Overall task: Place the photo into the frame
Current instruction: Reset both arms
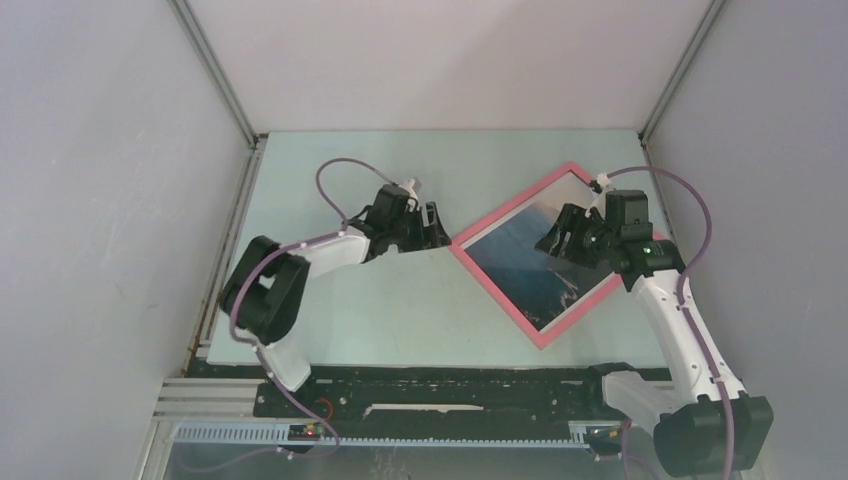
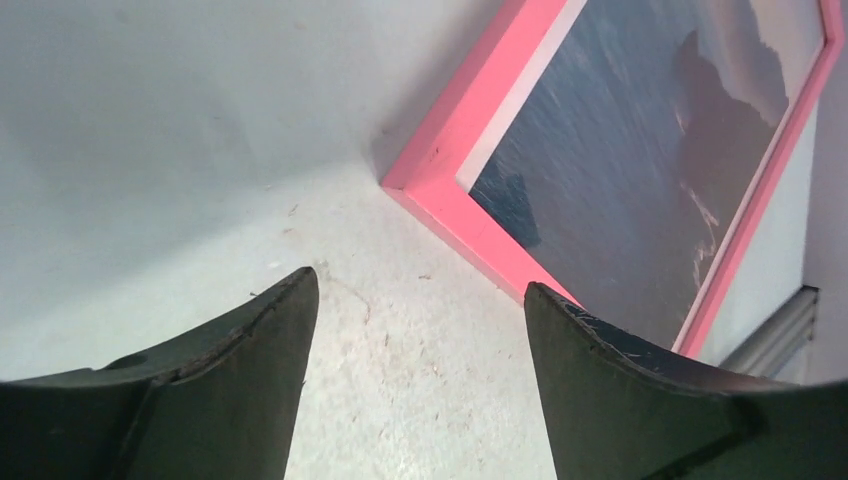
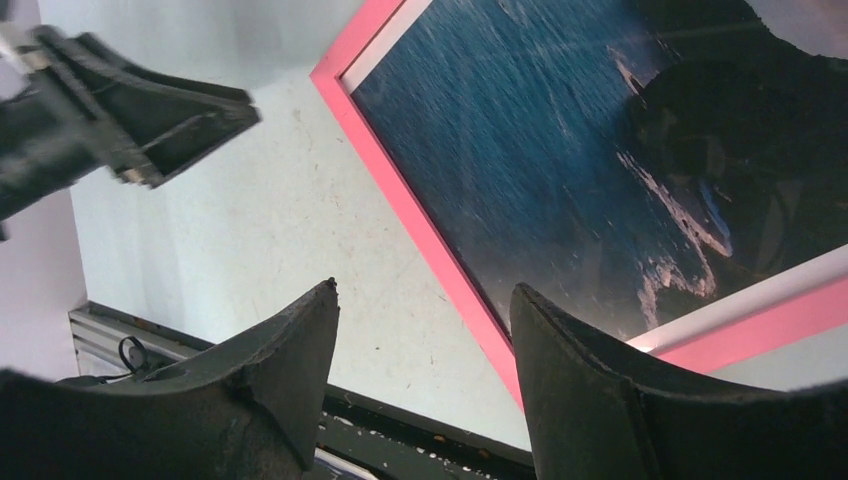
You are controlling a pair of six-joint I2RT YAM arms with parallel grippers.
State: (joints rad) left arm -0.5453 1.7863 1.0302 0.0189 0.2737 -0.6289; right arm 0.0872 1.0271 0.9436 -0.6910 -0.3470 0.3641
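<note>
Black tapered fingers (image 2: 240, 370) of the left gripper (image 2: 420, 280) stood spread and empty over the pale green table (image 2: 420, 420), just beside one corner of the salmon-pink, thin-railed wooden frame (image 2: 440, 170). The dark blue sea-and-sky paper photo (image 2: 620, 170) lay inside the rails.

At the right wrist, the right gripper (image 3: 422, 288) was likewise spread and empty above a frame rail.

From above, the frame lay flat, turned like a diamond, right of centre, with the photo apparently seated. The left gripper sat at its left corner, probably to steady it. The right hung over the print, probably to press it.
</note>
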